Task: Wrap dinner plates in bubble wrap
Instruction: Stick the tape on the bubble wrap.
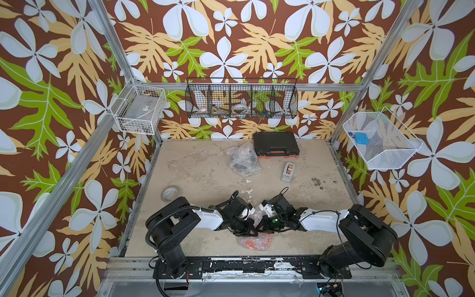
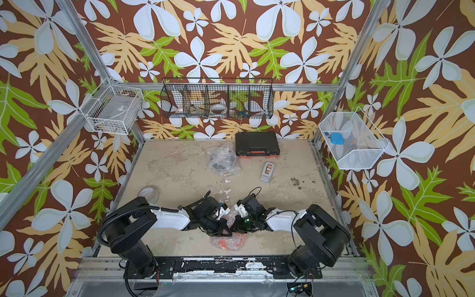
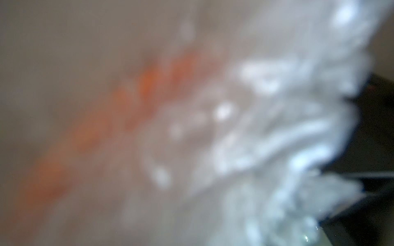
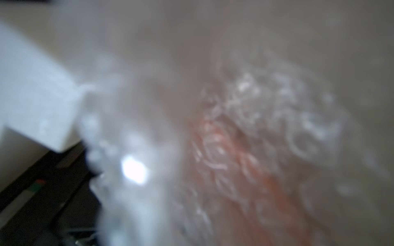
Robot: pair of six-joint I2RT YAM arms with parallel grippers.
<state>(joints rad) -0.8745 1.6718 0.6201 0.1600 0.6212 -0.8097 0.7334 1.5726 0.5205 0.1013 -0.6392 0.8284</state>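
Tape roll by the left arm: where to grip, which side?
Pinch the wall of the tape roll, one finger in the core, one outside, coming straight down. It lies flat, hole up, so the wall is the only thin part. Likely the far side: the left arm crowds its near edge.

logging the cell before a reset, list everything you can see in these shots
orange plate: 1, near edge, in wrap
dark plate: 1, far middle, in wrap
wrap: 2, clear, near and far
case: 1, black, far edge
dispenser: 1, grey, right of middle
tape roll: 1, clear, left side
baskets: 3, black on back wall, white on left and right walls
blue item: 1, in right basket
table: 1, beige
arms: 2, black and white, left, right
left end effector: black, shut, over near wrap
right end effector: black, shut, over near wrap
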